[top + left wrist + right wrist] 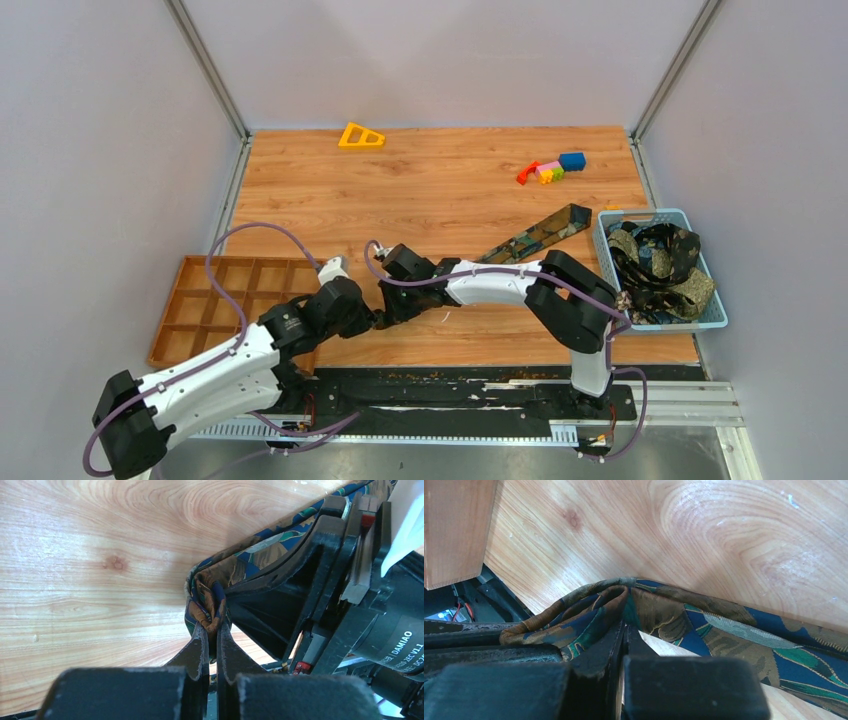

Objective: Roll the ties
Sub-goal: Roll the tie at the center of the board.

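Both grippers angled inward, pinching tie

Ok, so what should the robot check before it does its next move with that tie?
1. Grip of the left gripper on the tie: ok, shut on it.
2. Grip of the right gripper on the same tie: ok, shut on it.
3. Both pinching the same end, close together: ok.
4. Rest of the tie lying straight toward the basket: ok.
5. Tidy roll begun: cannot tell; the fabric looks only bunched at the fingertips.
6. The toy blocks well away from the tie: ok.
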### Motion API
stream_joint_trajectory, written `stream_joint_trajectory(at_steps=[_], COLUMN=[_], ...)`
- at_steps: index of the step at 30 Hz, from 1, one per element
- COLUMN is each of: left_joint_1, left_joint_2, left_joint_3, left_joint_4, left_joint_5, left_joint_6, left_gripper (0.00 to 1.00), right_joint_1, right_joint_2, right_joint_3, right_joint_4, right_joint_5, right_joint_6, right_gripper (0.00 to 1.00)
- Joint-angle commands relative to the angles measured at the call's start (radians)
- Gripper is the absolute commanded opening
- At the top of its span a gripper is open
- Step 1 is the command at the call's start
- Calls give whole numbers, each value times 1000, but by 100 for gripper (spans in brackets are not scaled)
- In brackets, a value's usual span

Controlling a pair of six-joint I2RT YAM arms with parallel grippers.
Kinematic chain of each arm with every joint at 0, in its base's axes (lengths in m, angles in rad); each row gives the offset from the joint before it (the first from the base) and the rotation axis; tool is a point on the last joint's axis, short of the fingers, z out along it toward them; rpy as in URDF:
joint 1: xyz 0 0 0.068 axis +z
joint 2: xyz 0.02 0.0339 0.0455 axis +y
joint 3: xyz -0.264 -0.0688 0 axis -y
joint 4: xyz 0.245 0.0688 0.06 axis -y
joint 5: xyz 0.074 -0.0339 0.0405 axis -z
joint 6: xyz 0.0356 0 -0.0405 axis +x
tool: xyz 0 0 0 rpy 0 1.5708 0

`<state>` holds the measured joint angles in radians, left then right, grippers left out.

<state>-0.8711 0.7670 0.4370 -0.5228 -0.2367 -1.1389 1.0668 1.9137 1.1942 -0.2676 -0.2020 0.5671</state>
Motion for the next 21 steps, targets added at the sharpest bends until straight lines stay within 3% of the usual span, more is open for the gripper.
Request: stream_joint_trajectory(at_steps=[1, 8, 21], left_joint_1=[13, 27, 49], left_joint_2=[19, 65, 227], left_joint_3=[66, 110, 153], left_joint_4=[-5, -72, -43], left_joint_5=[3, -25, 18], left_joint_6=[37, 78, 140], left_gripper=[0, 0, 0], right_joint_1=[13, 10, 4], right_joint_2=[9, -30, -102], right_joint_3=[46, 55, 84], right_joint_4=[50, -10, -124], right_joint_5=[-38, 35, 145], right_joint_6=[13, -19, -79], right_gripper=[0, 0, 0])
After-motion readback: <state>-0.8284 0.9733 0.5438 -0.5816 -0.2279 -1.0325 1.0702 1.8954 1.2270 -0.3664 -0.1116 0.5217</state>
